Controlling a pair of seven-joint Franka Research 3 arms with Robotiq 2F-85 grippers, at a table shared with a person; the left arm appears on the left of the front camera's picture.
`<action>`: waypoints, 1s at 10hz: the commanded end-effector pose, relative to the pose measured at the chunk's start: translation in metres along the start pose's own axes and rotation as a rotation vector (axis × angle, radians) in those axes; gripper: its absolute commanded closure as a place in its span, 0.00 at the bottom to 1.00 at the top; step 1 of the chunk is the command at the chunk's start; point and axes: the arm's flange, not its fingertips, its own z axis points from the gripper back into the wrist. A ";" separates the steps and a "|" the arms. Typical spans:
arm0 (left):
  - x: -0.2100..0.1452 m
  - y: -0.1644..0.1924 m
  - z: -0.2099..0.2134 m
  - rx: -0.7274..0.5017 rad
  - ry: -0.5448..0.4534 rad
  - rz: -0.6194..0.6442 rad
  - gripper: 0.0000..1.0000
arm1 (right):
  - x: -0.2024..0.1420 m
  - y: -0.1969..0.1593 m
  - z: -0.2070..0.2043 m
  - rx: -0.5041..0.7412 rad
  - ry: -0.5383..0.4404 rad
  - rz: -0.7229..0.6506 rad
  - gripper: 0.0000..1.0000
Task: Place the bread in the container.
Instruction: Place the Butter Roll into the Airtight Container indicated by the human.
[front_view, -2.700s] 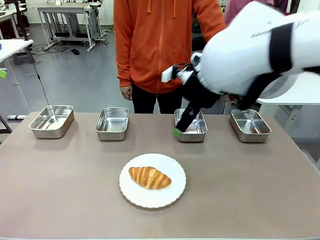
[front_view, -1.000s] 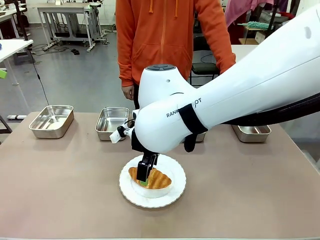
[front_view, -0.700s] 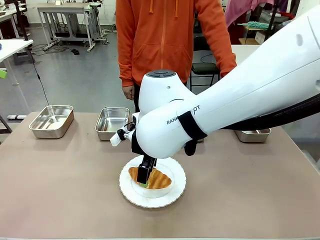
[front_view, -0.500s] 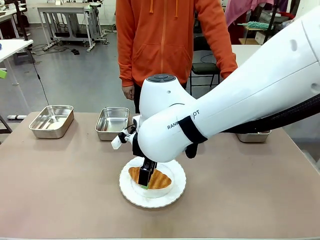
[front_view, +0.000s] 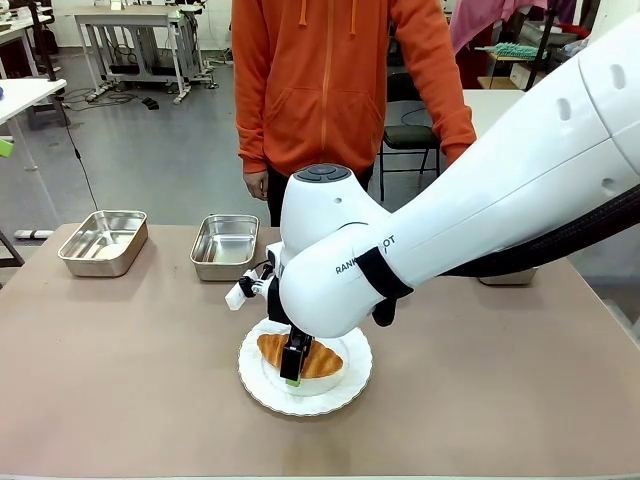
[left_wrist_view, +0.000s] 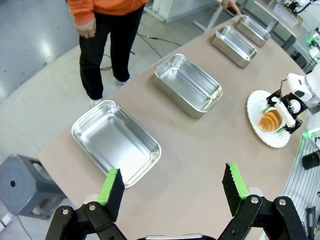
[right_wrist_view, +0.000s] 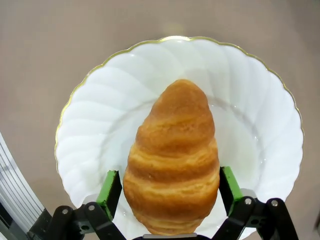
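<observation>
The golden-brown bread (front_view: 322, 362) lies on a round white scalloped plate (front_view: 256, 386) at the table's near middle. My right gripper (front_view: 292, 374) is down over it. In the right wrist view the bread (right_wrist_view: 172, 150) sits between my green pads (right_wrist_view: 110, 192), which stand wide apart, one beside each flank; my right gripper (right_wrist_view: 169, 190) is open. Two steel pans (front_view: 103, 241) (front_view: 225, 246) stand in the far row at the left, and a sliver of another pan (front_view: 505, 277) shows past the right arm. My left gripper (left_wrist_view: 172, 187) hangs open high above the table's left end.
A person in an orange hoodie stands at the far edge, one hand (front_view: 253, 184) hanging by the second pan. The right arm's bulk covers the table's middle right. The left wrist view shows the pans in a row (left_wrist_view: 116, 141) (left_wrist_view: 188, 85) (left_wrist_view: 235, 46) and the plate (left_wrist_view: 255, 102).
The right arm swung from above the third pan down to the plate. Over the last second its gripper sank lower around the bread. The bread has not moved.
</observation>
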 end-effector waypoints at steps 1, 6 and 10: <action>0.001 0.000 0.002 0.001 -0.003 -0.004 0.00 | -0.004 -0.004 -0.003 -0.036 -0.020 0.027 0.20; 0.001 0.000 0.002 0.001 -0.003 -0.004 0.00 | -0.005 -0.006 -0.004 -0.068 -0.005 0.013 0.44; 0.001 0.000 0.002 0.001 -0.003 -0.004 0.00 | 0.000 -0.005 0.003 -0.030 -0.005 0.020 0.79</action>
